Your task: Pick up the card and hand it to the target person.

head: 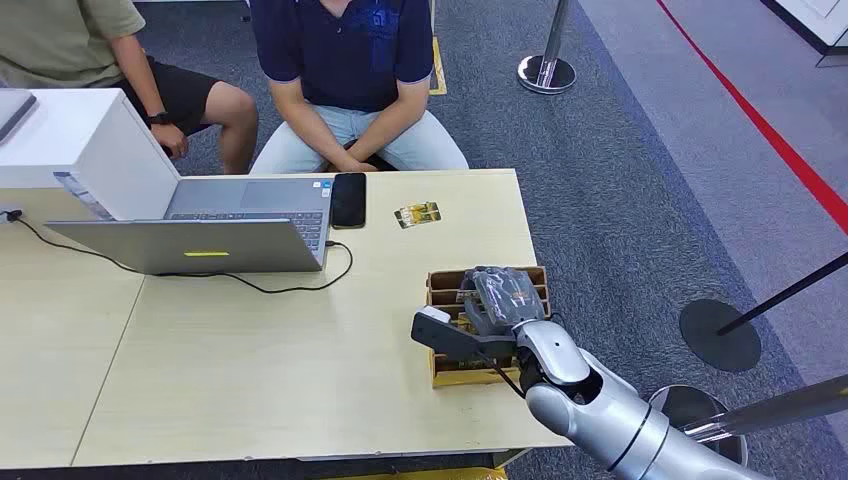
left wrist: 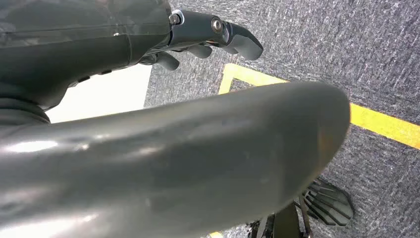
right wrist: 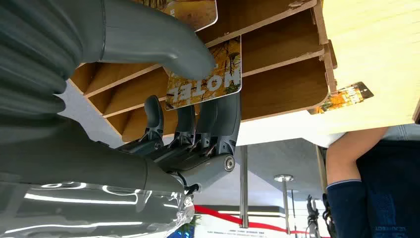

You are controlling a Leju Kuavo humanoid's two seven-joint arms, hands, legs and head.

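The right hand [head: 497, 303] hangs over the wooden card rack [head: 441, 285], which stands near the right edge of the counter [head: 260, 380], closer to the near right corner than to the far one. In the right wrist view, the thumb [right wrist: 163, 47] lies on the printed face of a hotel card [right wrist: 218, 79] standing in one slot of the rack, and the dark fingers [right wrist: 218, 119] reach up behind the same card, so the card is pinched between them while it sits in its slot. Wooden dividers rise on both sides of that slot, and another card [right wrist: 190, 12] stands in the next slot.

A loose card [head: 417, 214] lies flat near the far edge of the counter, well apart from the rack, with bare counter between them. A black phone [head: 348, 199] lies just beside it, next to an open laptop [head: 215, 225] whose cable [head: 250, 283] loops across the middle of the counter. A white box [head: 85, 150] sits at the far left.

Two seated people face the far edge; the one in the dark blue shirt [head: 345, 50] sits opposite the phone.

The left hand [left wrist: 208, 34] hangs over grey carpet with yellow tape lines [left wrist: 381, 124], its fingers extended and holding nothing.
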